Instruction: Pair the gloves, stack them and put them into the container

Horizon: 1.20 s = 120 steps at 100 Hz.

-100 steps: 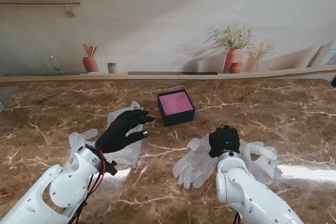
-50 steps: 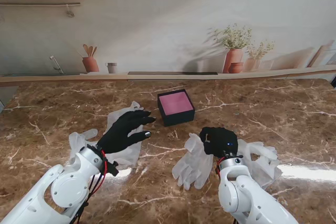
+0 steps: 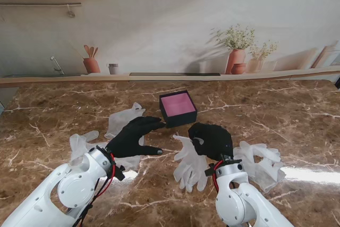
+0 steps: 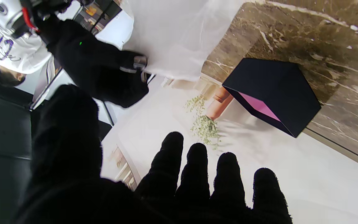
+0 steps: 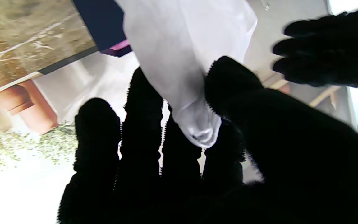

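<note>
Fingers of the right hand (image 3: 211, 139) were pinching one translucent glove (image 5: 179, 59): in the right wrist view its cuff sat between the thumb (image 5: 228, 84) and the other fingertips. From the stand camera this glove (image 3: 189, 164) hung from the hand, with its fingers trailing on the marble table (image 3: 297, 115) nearer to me. The left hand (image 3: 134, 137) had its fingers spread and held nothing; it hovered over the left pair of gloves (image 3: 121, 120), which lay flat on the table, and it did not touch them.

To do this step well, I judged that the pinch should stay firm on the cuff, because the thin material can slip out easily. The glove should be brought to the left hand, which should take the other side of the cuff. Another glove (image 3: 260, 160) lay on the right, just beside the right wrist.

Between the two hands, on the far side, stood the black container (image 3: 178, 108) with its pink inside, open on top. It was near the left fingertips and a little beyond the right hand.
</note>
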Available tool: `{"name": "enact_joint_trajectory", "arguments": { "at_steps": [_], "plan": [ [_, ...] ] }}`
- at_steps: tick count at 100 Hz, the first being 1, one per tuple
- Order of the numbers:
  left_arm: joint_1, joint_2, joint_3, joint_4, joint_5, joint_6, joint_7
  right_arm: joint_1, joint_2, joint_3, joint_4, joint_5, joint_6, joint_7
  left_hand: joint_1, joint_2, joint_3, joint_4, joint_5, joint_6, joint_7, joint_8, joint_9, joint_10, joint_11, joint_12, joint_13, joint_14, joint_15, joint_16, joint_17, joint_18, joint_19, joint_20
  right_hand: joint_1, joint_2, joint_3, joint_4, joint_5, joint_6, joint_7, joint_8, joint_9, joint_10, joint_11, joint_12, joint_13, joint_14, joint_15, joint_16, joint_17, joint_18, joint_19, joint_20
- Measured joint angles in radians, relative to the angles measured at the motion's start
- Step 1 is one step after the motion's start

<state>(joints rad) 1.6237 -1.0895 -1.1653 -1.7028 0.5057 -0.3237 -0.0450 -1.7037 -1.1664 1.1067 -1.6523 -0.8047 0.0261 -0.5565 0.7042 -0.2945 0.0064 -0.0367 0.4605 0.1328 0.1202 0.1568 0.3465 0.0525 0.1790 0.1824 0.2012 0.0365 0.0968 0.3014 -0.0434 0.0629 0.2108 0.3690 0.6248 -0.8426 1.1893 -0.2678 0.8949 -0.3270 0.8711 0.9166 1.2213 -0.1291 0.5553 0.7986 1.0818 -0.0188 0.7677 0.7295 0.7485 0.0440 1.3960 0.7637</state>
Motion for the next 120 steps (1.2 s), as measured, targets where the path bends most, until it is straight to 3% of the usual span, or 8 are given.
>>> {"name": "enact_joint_trajectory", "arguments": {
  "at_steps": [19,30,51,66,82,90,102,120],
  "plan": [
    [-0.020,0.007,0.020,0.003,-0.026,-0.005,-0.076,-0.018,-0.005,-0.007,-0.056,0.012,-0.031,-0.015,0.023,-0.120,0.004,0.000,-0.056,0.016,-0.021,-0.016,-0.022,0.006,0.009,0.001,-0.036,0.012,0.002,0.011,-0.011,0.007,0.000,0.033,0.000,0.000,0.000,0.000,0.000,0.000,0.002,-0.011,0.001,0.000,0.000,0.000,0.000,0.004,0.006,0.000,0.016,0.005,0.000,-0.002],
    [-0.024,0.011,0.032,0.003,0.011,-0.009,-0.060,-0.023,-0.008,-0.011,-0.072,0.018,-0.049,-0.022,-0.089,-0.239,0.395,-0.033,-0.059,0.017,-0.021,-0.026,-0.022,0.006,0.009,0.003,-0.036,0.012,0.002,0.026,-0.011,0.014,-0.011,0.138,0.000,0.000,0.000,0.000,0.000,0.000,0.002,-0.012,0.001,0.000,0.000,0.001,0.000,0.005,0.007,0.000,0.016,0.006,0.000,-0.003],
    [-0.034,0.009,0.054,0.015,0.045,-0.011,-0.009,-0.035,-0.011,-0.019,-0.100,0.042,-0.096,-0.018,-0.088,-0.244,0.572,-0.043,-0.001,-0.010,0.111,0.033,0.045,0.006,0.048,0.026,-0.004,0.025,0.027,0.051,-0.011,0.041,0.070,0.185,0.011,-0.001,0.000,-0.001,0.004,0.000,0.003,-0.023,0.001,0.003,0.000,0.001,0.000,0.011,0.016,0.000,0.017,0.014,0.000,-0.013],
    [-0.035,-0.003,0.067,0.038,0.074,-0.019,0.107,-0.038,-0.011,-0.017,-0.098,0.035,-0.169,-0.024,-0.065,-0.244,0.686,-0.069,0.134,-0.129,0.392,0.230,0.272,-0.005,0.107,0.104,0.175,0.041,0.088,0.101,-0.002,0.086,0.264,0.212,0.011,-0.001,0.000,-0.001,0.004,0.000,0.003,-0.027,0.001,0.005,0.000,0.001,0.000,0.013,0.017,0.000,0.016,0.018,0.000,-0.014],
    [-0.038,-0.031,0.074,0.073,0.069,-0.059,0.206,-0.026,-0.012,-0.015,-0.049,-0.017,-0.290,-0.102,0.118,-0.254,0.576,-0.108,0.316,-0.271,0.763,0.273,0.606,-0.032,0.177,0.273,0.434,0.072,0.210,0.210,0.049,0.137,0.499,0.227,0.034,-0.005,0.000,-0.001,0.018,-0.001,0.003,-0.049,0.001,0.006,-0.004,0.001,-0.001,0.011,0.015,0.000,-0.013,0.018,-0.001,-0.014],
    [-0.039,-0.040,0.077,0.079,0.048,-0.069,0.219,-0.018,-0.011,-0.015,-0.026,-0.040,-0.298,-0.120,0.117,-0.253,0.576,-0.108,0.347,-0.279,0.791,0.259,0.690,-0.034,0.170,0.322,0.503,0.080,0.251,0.240,0.072,0.148,0.565,0.239,0.038,-0.005,0.000,-0.001,0.024,-0.001,-0.001,-0.082,0.001,0.006,-0.011,0.001,-0.001,0.008,0.005,0.000,-0.041,0.018,-0.006,-0.014],
    [-0.037,-0.048,0.075,0.082,0.026,-0.090,0.229,-0.021,-0.007,-0.011,-0.023,-0.063,-0.289,-0.120,0.129,-0.181,0.542,-0.108,0.343,-0.282,0.788,0.248,0.741,-0.035,0.171,0.333,0.541,0.090,0.283,0.270,0.085,0.157,0.624,0.261,0.038,-0.010,-0.013,-0.001,-0.044,0.110,-0.239,-0.329,-0.001,0.006,-0.012,0.001,-0.004,0.003,-0.002,0.000,-0.062,0.019,-0.029,-0.015],
    [-0.001,-0.046,0.034,0.033,-0.018,-0.098,0.153,-0.049,0.001,0.018,-0.033,-0.107,-0.269,-0.135,0.181,-0.092,0.443,-0.125,0.345,-0.261,0.737,0.280,0.741,-0.026,0.184,0.277,0.541,0.113,0.297,0.306,0.085,0.162,0.648,0.286,0.034,-0.035,-0.040,-0.001,-0.043,0.148,-0.388,-0.380,-0.016,-0.002,-0.011,0.013,-0.022,-0.006,0.006,0.013,-0.073,0.030,-0.041,-0.015]
  ]
}}
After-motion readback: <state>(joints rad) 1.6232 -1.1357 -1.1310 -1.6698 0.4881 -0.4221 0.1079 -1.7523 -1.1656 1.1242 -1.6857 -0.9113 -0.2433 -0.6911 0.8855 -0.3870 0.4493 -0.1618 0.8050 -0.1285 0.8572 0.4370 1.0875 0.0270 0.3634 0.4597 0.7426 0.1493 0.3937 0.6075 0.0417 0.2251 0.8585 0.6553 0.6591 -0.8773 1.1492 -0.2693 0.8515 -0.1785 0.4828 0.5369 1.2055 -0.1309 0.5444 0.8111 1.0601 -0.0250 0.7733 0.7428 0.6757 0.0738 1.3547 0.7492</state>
